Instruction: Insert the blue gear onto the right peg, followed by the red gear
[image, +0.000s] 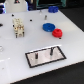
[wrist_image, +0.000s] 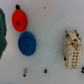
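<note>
The blue gear (image: 48, 27) is lying just beside the red gear (image: 58, 33), well apart from the right peg (image: 51, 51), with open white table (image: 30, 42) stretching between; the gripper's state cannot be told.

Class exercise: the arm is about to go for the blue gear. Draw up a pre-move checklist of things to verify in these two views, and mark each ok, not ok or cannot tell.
1. The wide flat bright-blue toothed gear lies flat on the white table, free to be picked: ok.
2. The small red toothed gear lies close beside the blue gear; room for the fingers between them: cannot tell.
3. The grey black-bordered plate sits flat, its taller dark right peg upright and bare: ok.
4. Nothing lies between the blue gear and the plate: ok.
5. The beige block-shaped part stands apart from both gears: ok.
6. Gripper open and ready: cannot tell, it shows in neither view.
</note>
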